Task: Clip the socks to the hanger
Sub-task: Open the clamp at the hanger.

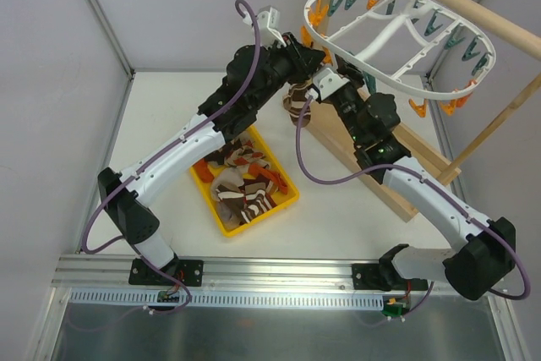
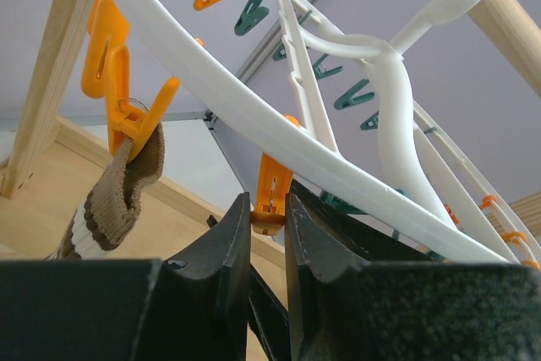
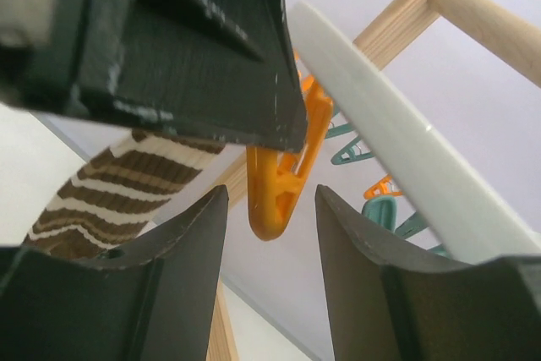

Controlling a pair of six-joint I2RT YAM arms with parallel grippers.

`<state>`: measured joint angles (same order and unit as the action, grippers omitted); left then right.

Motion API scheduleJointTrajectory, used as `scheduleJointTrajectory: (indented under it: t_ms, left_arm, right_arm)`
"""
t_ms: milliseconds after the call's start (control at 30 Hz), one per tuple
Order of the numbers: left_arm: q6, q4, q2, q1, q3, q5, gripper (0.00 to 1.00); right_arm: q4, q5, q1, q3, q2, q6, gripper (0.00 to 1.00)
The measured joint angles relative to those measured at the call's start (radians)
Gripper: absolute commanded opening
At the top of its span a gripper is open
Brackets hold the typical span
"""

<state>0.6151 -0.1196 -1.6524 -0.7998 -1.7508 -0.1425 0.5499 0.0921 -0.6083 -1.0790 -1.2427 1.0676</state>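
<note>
The white oval hanger hangs from a wooden pole, with orange and teal clothespins along its rim. My left gripper is raised to its left end and shut on an orange clothespin under the rim. A brown-and-cream striped sock hangs from a neighbouring orange pin; it also shows in the left wrist view and the right wrist view. My right gripper is open just below, its fingers either side of the same orange clothespin without touching it.
A yellow tray holding several more patterned socks lies on the table under the left arm. The wooden stand's pole, upright post and base board surround the hanger.
</note>
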Motion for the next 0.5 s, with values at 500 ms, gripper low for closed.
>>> scheduleJointTrajectory:
  t_ms: [500]
  left_arm:
    - [0.000, -0.019, 0.008, -0.011, 0.012, -0.005, 0.00]
  right_arm:
    - [0.011, 0.046, 0.003, -0.011, -0.028, 0.009, 0.43]
